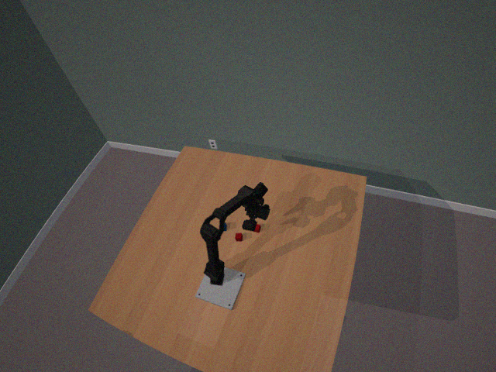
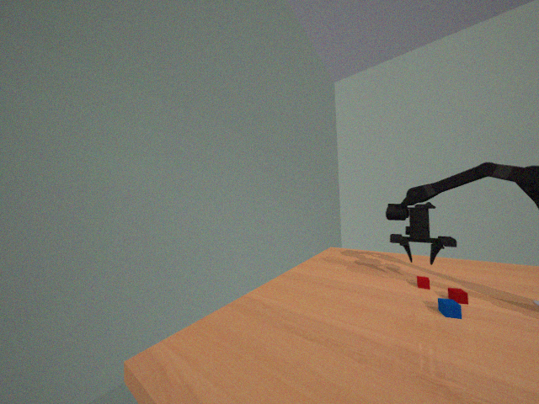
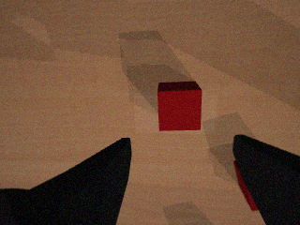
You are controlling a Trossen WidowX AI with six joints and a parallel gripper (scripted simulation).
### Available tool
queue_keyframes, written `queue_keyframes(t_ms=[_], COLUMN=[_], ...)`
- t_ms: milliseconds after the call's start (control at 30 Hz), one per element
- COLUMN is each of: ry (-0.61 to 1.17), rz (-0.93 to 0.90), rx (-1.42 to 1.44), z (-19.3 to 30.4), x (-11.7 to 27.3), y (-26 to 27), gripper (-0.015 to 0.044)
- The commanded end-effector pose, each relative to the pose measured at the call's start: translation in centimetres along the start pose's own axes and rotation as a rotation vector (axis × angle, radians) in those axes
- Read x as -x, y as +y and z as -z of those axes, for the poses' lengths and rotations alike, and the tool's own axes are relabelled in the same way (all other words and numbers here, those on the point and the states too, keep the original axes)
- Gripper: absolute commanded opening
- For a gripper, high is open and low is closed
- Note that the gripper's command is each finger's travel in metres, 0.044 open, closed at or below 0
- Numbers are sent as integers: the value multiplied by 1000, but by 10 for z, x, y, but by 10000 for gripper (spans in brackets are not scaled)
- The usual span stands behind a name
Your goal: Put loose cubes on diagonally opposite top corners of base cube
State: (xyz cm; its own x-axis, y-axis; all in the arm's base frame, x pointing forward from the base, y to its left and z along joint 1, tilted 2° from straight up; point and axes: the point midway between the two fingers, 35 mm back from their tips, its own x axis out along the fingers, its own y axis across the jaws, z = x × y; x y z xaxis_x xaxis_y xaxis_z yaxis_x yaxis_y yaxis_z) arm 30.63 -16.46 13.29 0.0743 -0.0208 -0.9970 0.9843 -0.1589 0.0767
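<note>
- Far red cube (image 1: 257, 227) (image 2: 423, 282) (image 3: 179, 110): flat on the wooden table (image 1: 288, 280) (image 2: 283, 348), below the gripper (image 1: 249, 225) (image 2: 420, 263) (image 3: 181, 144). Wrist view gives one broad bright red face, nearly square, with a narrow, much darker face along its upper edge. Edges crisp, colour plain.
- Shadows spread over the wood grain around that cube, one reaching up and left from it in the wrist view.
- Near red cube (image 1: 239, 236) (image 2: 457, 295) (image 3: 245, 187): also flat on the table, apart from the first and closer to the arm's base plate (image 1: 230, 297). Wrist view catches only a red sliver, the rest behind a dark finger.
- Blue cube (image 1: 225, 227) (image 2: 450, 308): on the table, near the near red cube. Overlaps it in the exterior view; top view shows wood between the two. Partly hidden by the arm from above.
- All three cubes sit level at table height, none stacked. Both top corners of the arrangement remain to be capped.
- Pincer: released, fingers parted, nothing between them. Tips point down, above the far red cube and clear of it.
- Black arm (image 1: 211, 248) (image 2: 461, 178): rises from the pale plate, bends over, and drops its wrist above the table.
- Wall outlet (image 1: 212, 144): pale, just beyond the table's far edge in the top view.
</note>
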Motion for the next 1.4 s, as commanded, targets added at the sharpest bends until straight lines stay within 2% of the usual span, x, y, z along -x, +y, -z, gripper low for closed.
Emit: queue_keyframes(t_ms=[0,1067,1267,1367], ry=[-1,-1,-1,-1], rz=[9,9,9,9], rx=[-6,-6,-6,-6], z=[0,0,0,0], x=[-21,-70,-70,-70], y=[-3,-3,-3,-3], gripper=[265,265,107,105])
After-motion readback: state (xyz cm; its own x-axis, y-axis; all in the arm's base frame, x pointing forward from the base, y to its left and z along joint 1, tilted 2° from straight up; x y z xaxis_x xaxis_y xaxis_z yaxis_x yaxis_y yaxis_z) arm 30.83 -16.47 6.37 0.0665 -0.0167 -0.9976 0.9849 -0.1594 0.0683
